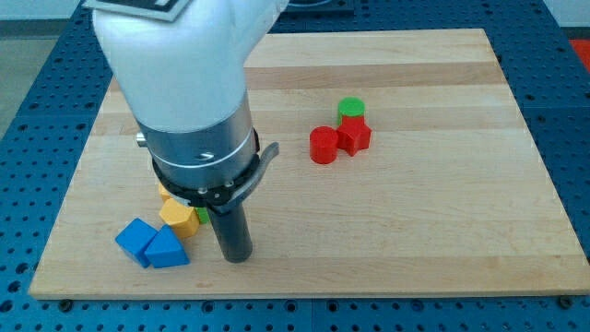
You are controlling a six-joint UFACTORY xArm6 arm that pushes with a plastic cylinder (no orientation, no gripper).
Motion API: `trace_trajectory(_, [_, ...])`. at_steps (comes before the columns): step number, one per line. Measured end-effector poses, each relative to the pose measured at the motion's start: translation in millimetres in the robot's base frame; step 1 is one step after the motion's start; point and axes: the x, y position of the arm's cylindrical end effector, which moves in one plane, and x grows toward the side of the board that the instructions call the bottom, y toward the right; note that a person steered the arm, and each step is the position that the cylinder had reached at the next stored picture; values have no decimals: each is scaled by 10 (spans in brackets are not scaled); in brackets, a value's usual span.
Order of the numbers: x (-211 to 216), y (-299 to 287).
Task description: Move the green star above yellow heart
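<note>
tip: rod's lower end (pixel 238 257) sits on the board near the view's bottom left, just right of the block cluster. No jaws on this rig, so nothing is clamped or held; the rod is bare.
arm: big white and grey body (pixel 189 92) fills the view's upper left and hides part of the cluster.
green star: only a sliver of green (pixel 201 213) shows between the rod and the yellow block, just left of the rod. Shape can't be confirmed from that sliver.
yellow heart: yellow block (pixel 178 219) sits left of the rod, touching or nearly touching the green sliver. Shape is hard to read.
orange block: small piece (pixel 164 194) peeks out under the arm, just above the yellow one.
blue blocks: cube-like one (pixel 136 238) and a wedge (pixel 167 249) touching, below-left of the yellow block.
far group: red cylinder (pixel 324 146), red block (pixel 354 136) and green cylinder (pixel 351 108) bunched right of centre, well apart from the tip.
board: wooden top (pixel 433 212) on a blue perforated base (pixel 572 111).
</note>
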Motion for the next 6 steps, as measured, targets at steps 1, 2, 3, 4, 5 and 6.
trace_trajectory(1, [-125, -70])
trace_trajectory(2, [-282, -197])
trace_trajectory(3, [-467, -279])
trace_trajectory(4, [-726, -337])
trace_trajectory(5, [-1051, -380])
trace_trajectory(6, [-1386, -446])
